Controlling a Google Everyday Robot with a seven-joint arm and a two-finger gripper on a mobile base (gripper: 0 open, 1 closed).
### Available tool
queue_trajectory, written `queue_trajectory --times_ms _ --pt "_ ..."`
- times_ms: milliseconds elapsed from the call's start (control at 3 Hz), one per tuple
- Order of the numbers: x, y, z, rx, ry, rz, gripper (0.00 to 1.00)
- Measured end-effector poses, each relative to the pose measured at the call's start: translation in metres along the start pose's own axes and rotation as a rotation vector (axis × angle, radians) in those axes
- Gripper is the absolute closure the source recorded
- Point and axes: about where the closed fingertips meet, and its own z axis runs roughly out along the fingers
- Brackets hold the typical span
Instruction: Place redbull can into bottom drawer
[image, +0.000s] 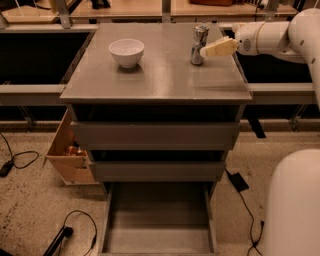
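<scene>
The redbull can (199, 44) stands upright on the grey cabinet top (150, 75), toward the back right. My gripper (216, 48) reaches in from the right at can height, its cream fingertips right beside the can's right side. The bottom drawer (157, 220) is pulled out at the foot of the cabinet, and its plain grey inside holds nothing.
A white bowl (126, 52) sits on the cabinet top at the back left. Two grey drawers (155, 135) above the bottom one stand slightly out. A tan wooden box (67, 152) sticks out at the cabinet's left side. Cables (75, 225) lie on the floor.
</scene>
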Motion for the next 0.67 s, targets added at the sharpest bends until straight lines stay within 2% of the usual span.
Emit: queue_trajectory --times_ms 667 --pt "-0.006 -0.024 0.048 0.044 -0.089 0.06 0.0"
